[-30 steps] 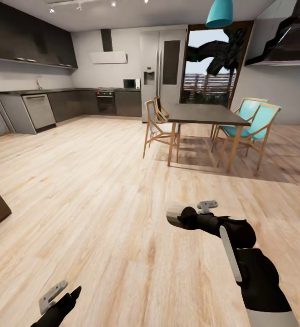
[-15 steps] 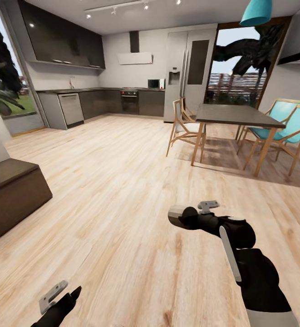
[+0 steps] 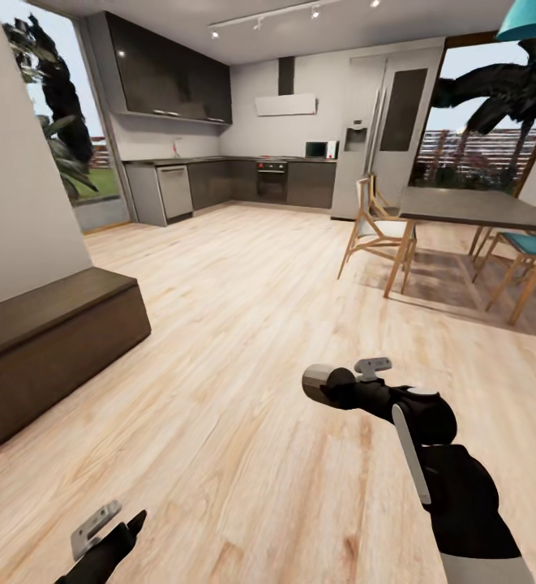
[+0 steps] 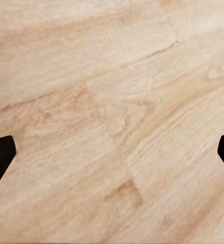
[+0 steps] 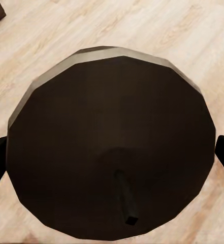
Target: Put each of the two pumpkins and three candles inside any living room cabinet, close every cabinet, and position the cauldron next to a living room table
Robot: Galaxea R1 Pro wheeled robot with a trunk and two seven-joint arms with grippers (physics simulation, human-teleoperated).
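The right gripper [image 5: 112,155] pinches a round tan candle [image 3: 317,380] with a dark top, above the floor [image 3: 243,324]. The left gripper [image 4: 112,152] is spread.

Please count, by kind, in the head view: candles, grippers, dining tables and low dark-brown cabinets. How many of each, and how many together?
candle: 1
grippers: 2, the right gripper shut on the candle, the left gripper open
dining table: 1
low dark-brown cabinet: 1
total: 5
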